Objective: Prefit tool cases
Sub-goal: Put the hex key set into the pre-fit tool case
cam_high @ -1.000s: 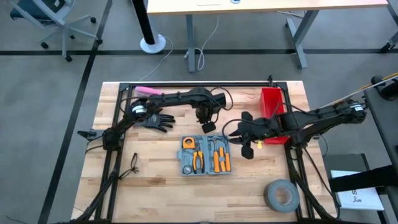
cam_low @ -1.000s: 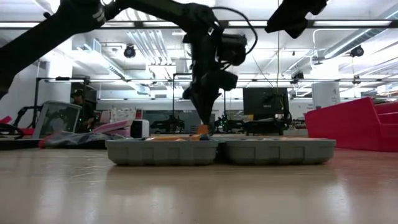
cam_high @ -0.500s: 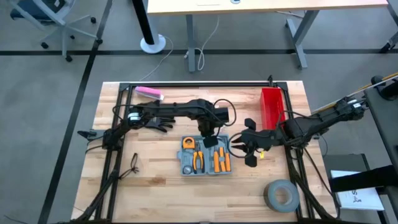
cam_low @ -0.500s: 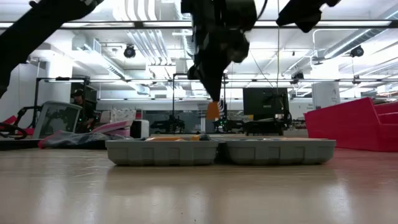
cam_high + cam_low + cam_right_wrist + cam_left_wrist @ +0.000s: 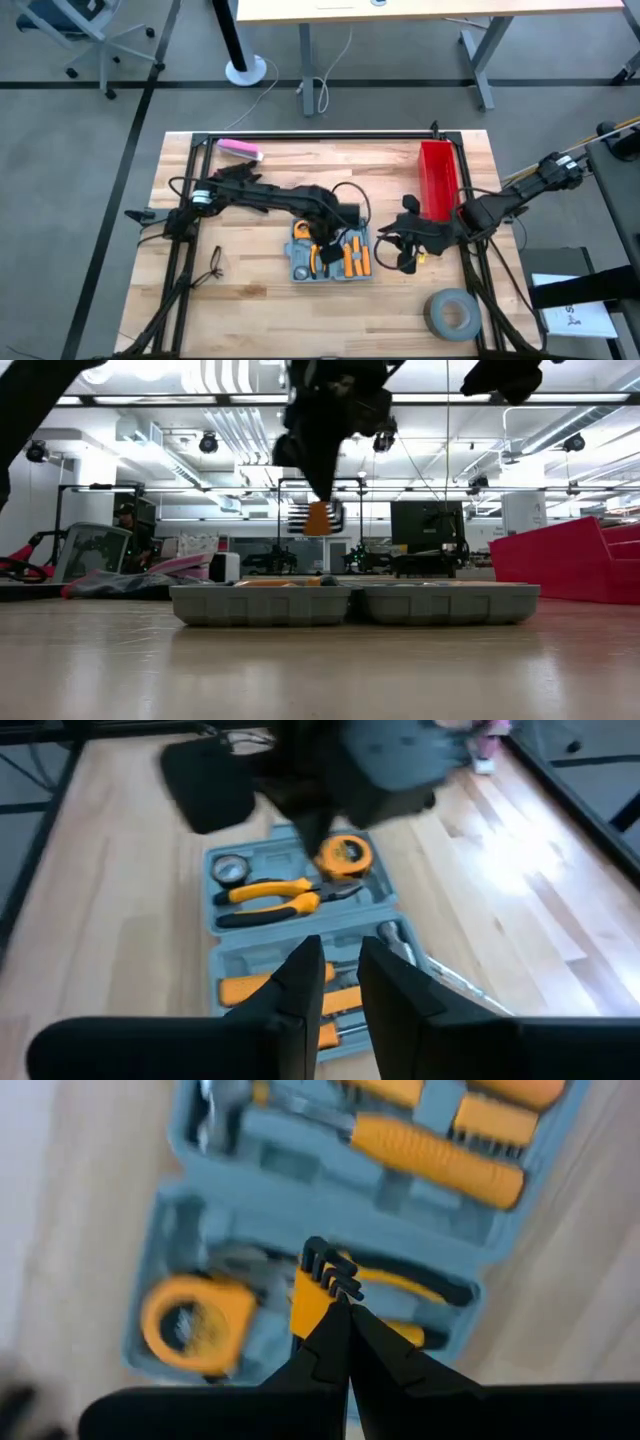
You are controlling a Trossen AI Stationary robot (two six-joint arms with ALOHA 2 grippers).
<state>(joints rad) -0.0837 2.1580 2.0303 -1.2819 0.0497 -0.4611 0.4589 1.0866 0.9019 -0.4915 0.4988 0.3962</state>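
Tool case (image 5: pixel 332 253) partly hidden under left gripper (image 5: pixel 345 1302), seemingly gripping hex keys (image 5: pixel 318 1287).

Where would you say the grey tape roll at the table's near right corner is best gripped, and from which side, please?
The grey tape roll lies flat with its hole facing up, apart from the tool case. Probably best to come straight down from above, one finger in the hole and one outside, pinching the ring's wall. The right gripper is the closer one.

— Left arm? 
— Stretched low toward centre, left end effector (image 5: pixel 335 1312) pinched tight on a small orange piece.

— Right arm? 
— Reaching in from the side, right end effector (image 5: pixel 340 970) raised, fingers slightly parted, empty.
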